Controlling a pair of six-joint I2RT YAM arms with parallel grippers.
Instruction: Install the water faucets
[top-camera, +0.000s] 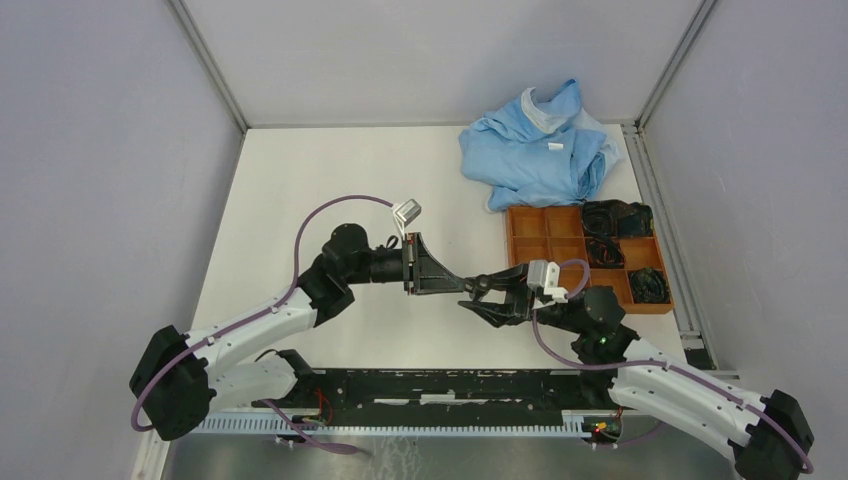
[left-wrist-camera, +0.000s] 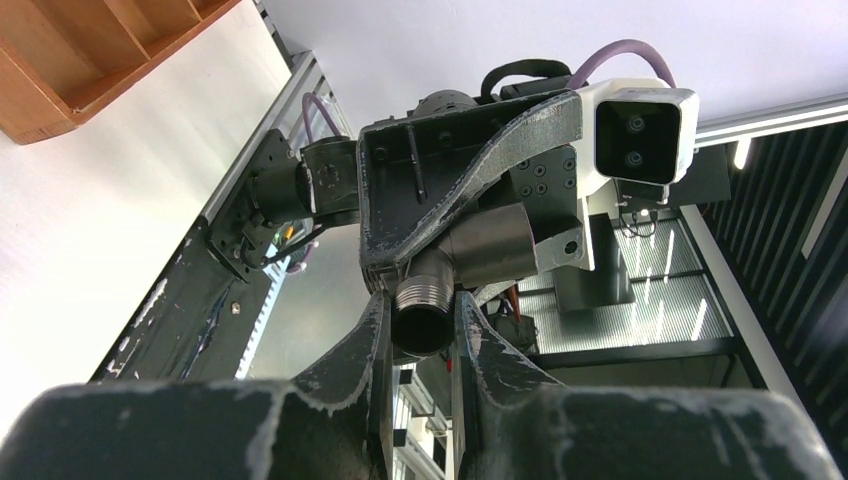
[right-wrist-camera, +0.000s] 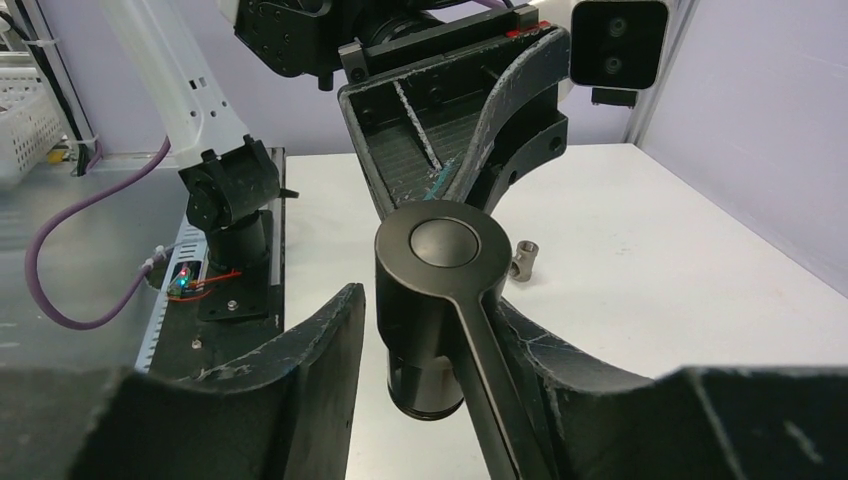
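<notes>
Faucet (right-wrist-camera: 440, 245) hangs above the tabletop (top-camera: 300, 180): your left gripper (left-wrist-camera: 420, 312) at nine o'clock clamps its threaded end, right gripper (right-wrist-camera: 425, 305) at three flanks its body, grip unclear. Stiff, slick metal; pinch the body squarely.

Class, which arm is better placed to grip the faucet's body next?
Right, likely: the right gripper straddles the faucet, one finger short of it; the left gripper is shut on its threaded end.
</notes>
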